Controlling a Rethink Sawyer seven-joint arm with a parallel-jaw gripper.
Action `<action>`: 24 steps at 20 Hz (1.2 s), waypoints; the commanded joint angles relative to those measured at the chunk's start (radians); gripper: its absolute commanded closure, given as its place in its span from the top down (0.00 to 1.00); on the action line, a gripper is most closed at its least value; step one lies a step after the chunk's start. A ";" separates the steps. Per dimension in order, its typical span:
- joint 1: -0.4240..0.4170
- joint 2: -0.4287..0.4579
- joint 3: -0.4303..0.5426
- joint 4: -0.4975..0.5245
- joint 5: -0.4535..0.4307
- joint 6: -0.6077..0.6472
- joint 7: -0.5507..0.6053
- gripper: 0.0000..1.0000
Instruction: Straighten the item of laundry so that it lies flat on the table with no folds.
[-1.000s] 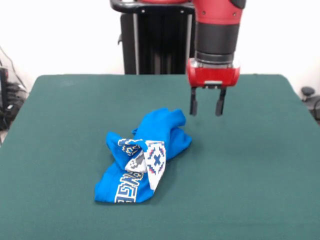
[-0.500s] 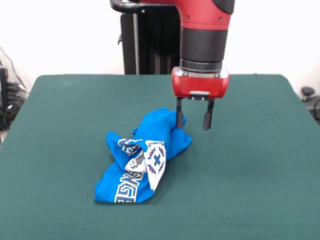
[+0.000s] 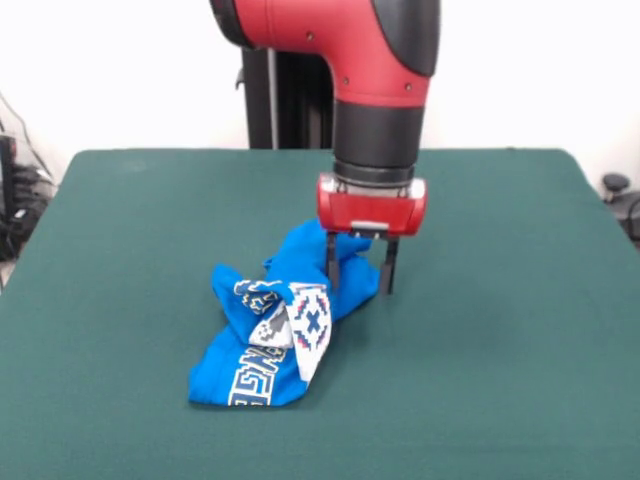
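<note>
The item of laundry, a bright blue T-shirt with a white pixel pattern and block lettering, lies crumpled and folded over itself at the middle of the dark green table. My gripper hangs from the red and black arm directly over the shirt's far right end. Its two dark fingers stand apart, open, and straddle the bunched blue cloth there. I cannot tell whether the tips touch the table.
A black pedestal stands behind the table's far edge. Cables and dark gear sit off the table at the left, and a small dark object at the right edge.
The arm has swung left and toward the camera and come down, from open table right of the shirt to over its far right end. The shirt has not moved.
</note>
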 commanded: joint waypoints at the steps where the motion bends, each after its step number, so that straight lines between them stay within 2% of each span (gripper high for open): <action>1: 0.046 0.089 -0.024 -0.057 -0.045 -0.043 0.121 1.00; 4: 0.128 0.095 -0.136 -0.084 -0.023 -0.043 0.126 1.00; 7: 0.148 0.116 -0.164 -0.103 -0.012 -0.059 0.134 1.00; 10: 0.131 0.094 -0.142 -0.098 -0.019 -0.022 0.130 1.00; 13: 0.087 0.051 -0.074 -0.071 -0.014 0.075 0.117 1.00; 16: 0.087 0.000 -0.058 -0.032 0.004 0.144 0.128 1.00; 24: 0.071 -0.087 -0.040 0.091 -0.015 0.151 0.151 1.00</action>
